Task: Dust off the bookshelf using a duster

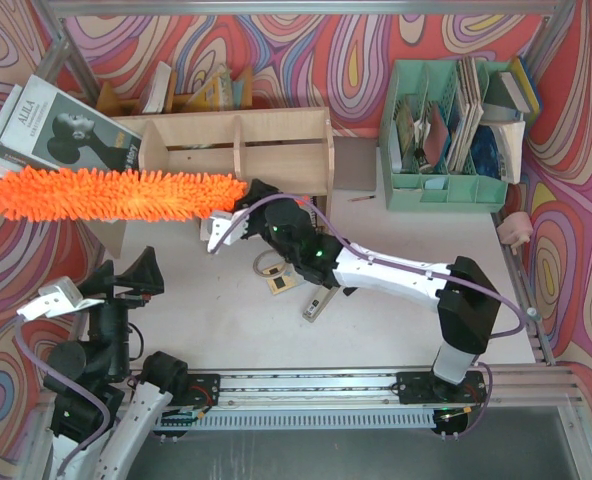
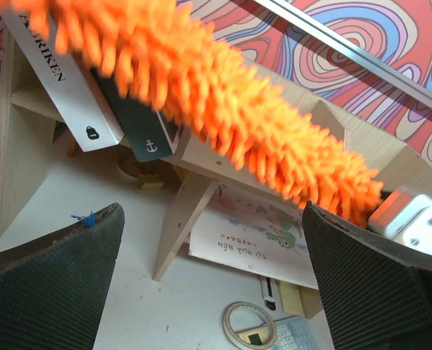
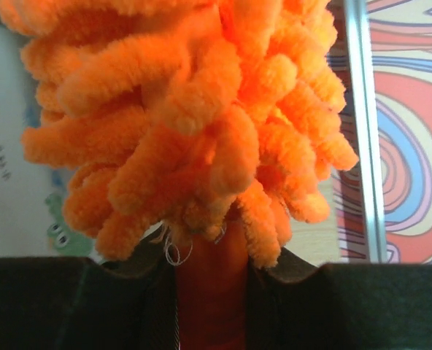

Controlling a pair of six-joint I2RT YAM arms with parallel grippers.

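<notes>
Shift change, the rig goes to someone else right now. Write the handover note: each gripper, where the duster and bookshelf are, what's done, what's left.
Left gripper: open, empty, raised at the near left, in front of the shelf and touching nothing.
Right gripper: shut on the duster handle, just behind the fluff.
Duster: held roughly level across the front of the bookshelf, over its left compartment, with the tip past the shelf's left end.
Done: duster in hand and at the shelf. How much is already dusted cannot be told.
Left: probably sweep along the rest, including the right compartment.
</notes>
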